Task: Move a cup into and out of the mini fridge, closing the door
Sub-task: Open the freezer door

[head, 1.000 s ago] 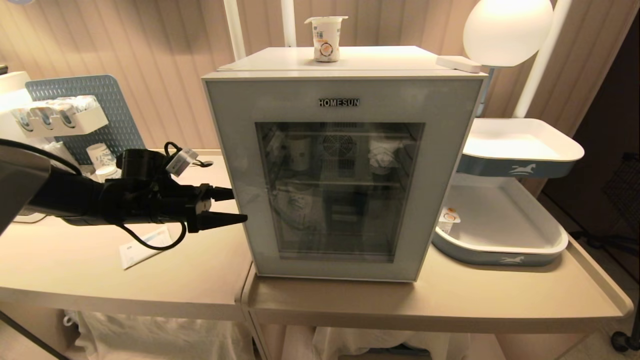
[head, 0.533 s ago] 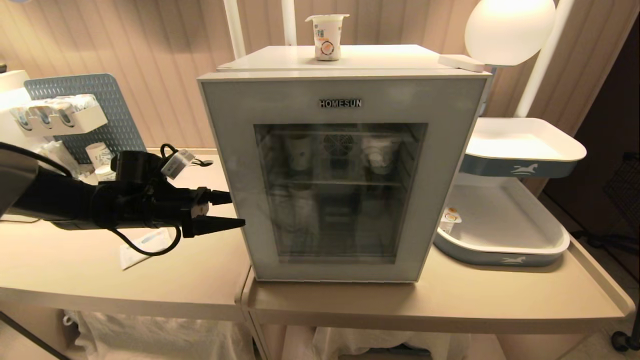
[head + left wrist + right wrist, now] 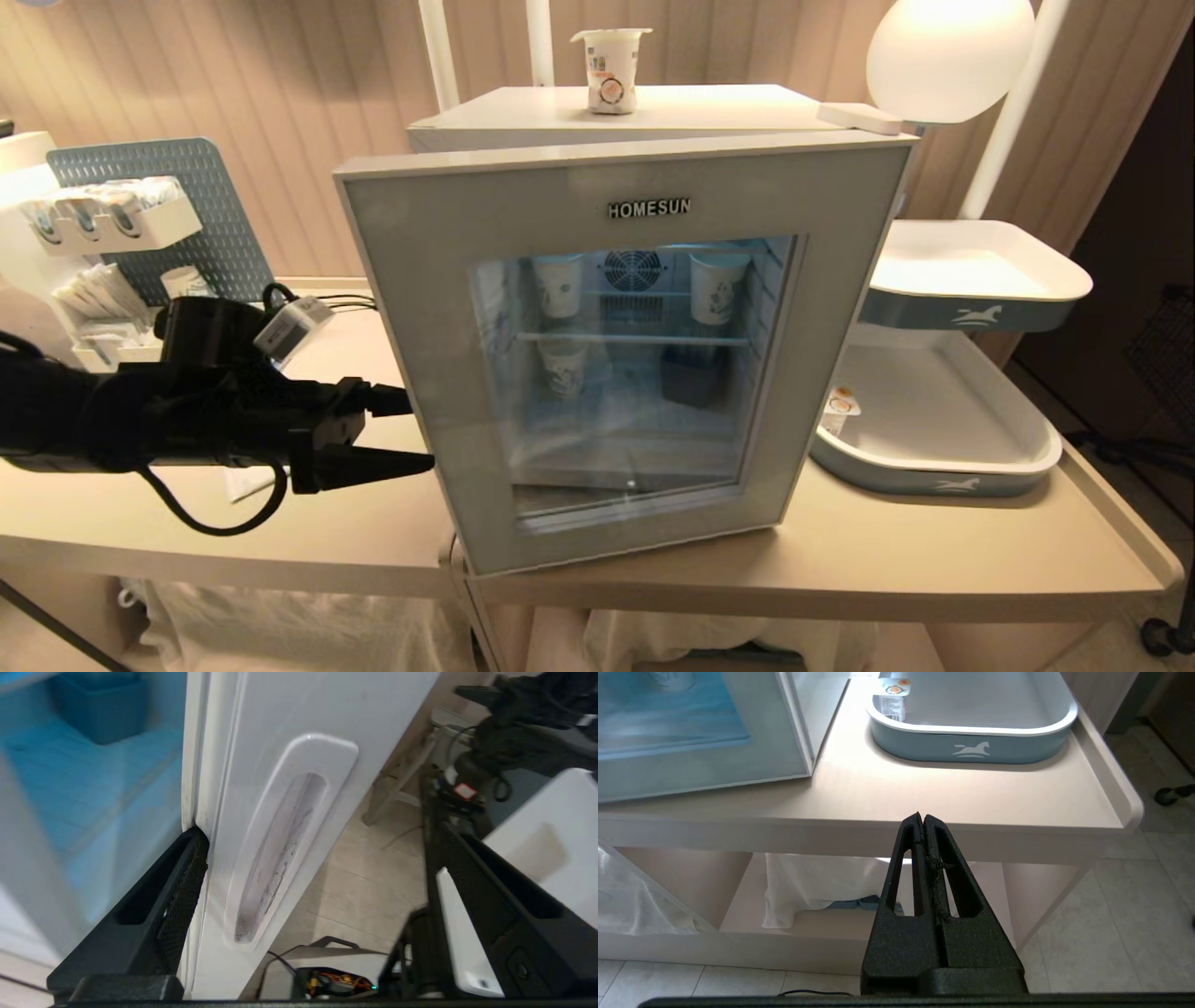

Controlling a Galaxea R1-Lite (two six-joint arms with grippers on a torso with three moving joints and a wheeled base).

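Note:
The cup (image 3: 611, 70) stands upright on top of the mini fridge (image 3: 709, 105), near the front. The door (image 3: 411, 280) hangs ajar, its left edge swung out toward me, and the inside is lit blue. My left gripper (image 3: 417, 431) is open at that left edge. In the left wrist view the left gripper (image 3: 317, 830) straddles the door's side: one finger (image 3: 177, 896) is hooked behind the edge, the other stands apart, with the recessed handle (image 3: 280, 849) between them. My right gripper (image 3: 922, 817) is shut and empty, low in front of the table edge.
Paper cups (image 3: 717, 287) and a dark box (image 3: 693, 375) sit on the fridge shelves. Two stacked trays (image 3: 971, 313) stand at the right, the lower one holding a tiny orange-lidded cup (image 3: 838, 408). A lamp globe (image 3: 948, 56) hangs above. A pegboard rack (image 3: 140, 215) is at the left.
The door has gone from shut to ajar, its left edge swinging out toward me. My left gripper has drawn back with that edge. The fridge's inside now glows.

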